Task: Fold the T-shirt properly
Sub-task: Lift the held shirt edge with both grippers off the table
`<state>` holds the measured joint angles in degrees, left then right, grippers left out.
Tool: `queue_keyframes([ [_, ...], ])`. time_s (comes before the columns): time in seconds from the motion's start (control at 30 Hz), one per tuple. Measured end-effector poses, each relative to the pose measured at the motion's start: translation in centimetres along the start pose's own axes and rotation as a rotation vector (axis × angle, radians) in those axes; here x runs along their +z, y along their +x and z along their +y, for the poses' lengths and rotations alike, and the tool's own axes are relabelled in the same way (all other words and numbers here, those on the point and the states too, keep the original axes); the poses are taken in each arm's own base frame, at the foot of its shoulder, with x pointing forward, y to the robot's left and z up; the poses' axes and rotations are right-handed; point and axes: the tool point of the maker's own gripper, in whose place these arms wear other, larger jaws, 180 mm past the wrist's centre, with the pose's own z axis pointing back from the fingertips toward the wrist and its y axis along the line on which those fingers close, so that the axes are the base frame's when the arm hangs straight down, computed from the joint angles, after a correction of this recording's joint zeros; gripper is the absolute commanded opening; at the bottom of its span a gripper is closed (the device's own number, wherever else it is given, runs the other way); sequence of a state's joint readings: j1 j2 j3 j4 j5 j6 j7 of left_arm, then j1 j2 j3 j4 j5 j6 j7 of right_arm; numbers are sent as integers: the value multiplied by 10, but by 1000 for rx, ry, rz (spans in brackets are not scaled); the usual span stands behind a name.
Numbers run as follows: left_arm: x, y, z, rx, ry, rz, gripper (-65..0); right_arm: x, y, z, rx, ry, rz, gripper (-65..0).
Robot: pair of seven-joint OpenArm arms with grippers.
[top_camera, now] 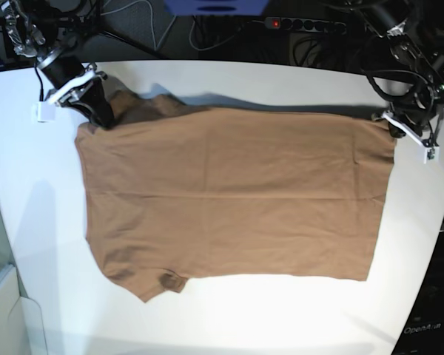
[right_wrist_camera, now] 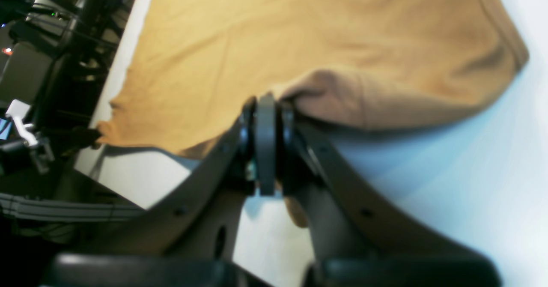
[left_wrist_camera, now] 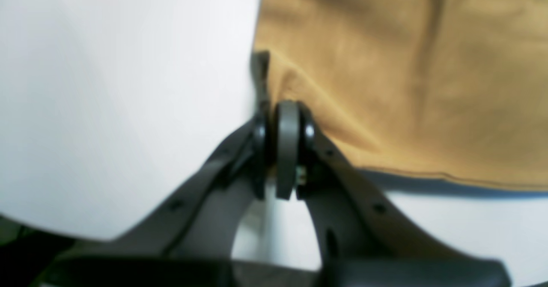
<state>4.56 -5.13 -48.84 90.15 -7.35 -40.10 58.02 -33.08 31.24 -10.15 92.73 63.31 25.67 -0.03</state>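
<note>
1. While the T-shirt [top_camera: 229, 192] lies spread nearly flat across the white table [top_camera: 281, 318], both arms grip it at its far edge, one at each end
2. Seen from the base view, the right gripper [top_camera: 98, 118] is at the far left corner, where the cloth is bunched into a darker fold beside it
3. From the right wrist view, the right gripper [right_wrist_camera: 265, 100] has its jaws pressed together, pinching a raised fold of the T-shirt [right_wrist_camera: 299, 43]
4. Seen from the base view, the left gripper [top_camera: 391, 127] is at the far right corner of the shirt
5. From the left wrist view, the left gripper [left_wrist_camera: 280, 107] is clamped tight on the corner of the T-shirt [left_wrist_camera: 406, 64], right at the hem
6. Near the front left corner, a sleeve [top_camera: 144, 281] lies flat with a small darker spot on it
</note>
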Motion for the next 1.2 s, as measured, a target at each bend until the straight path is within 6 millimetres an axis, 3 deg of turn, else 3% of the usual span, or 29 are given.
queue_keyframes([
  [0.13, -1, 6, 0, -2, 1, 23, -628, -7, 13, 2, 21, 13, -23, -641],
  [0.33, 1, 37, 5, -14, 10, -6, -628, -13, 25, 5, 42, 30, -47, -641],
  [0.5, 1, 51, 3, -12, 8, 0, -628, -22, 40, 8, 61, 47, -79, -641],
  [0.83, 1, 89, -6, -8, -15, -74, -628, -45, 67, 14, 118, 87, -95, -641],
  [0.97, 0, 97, -8, -5, -19, -89, -628, -54, 74, 10, 134, 85, -83, -641],
  [1.2, 1, 132, -25, -56, -49, -149, -628, -69, 90, 4, 156, 78, -82, -641],
])
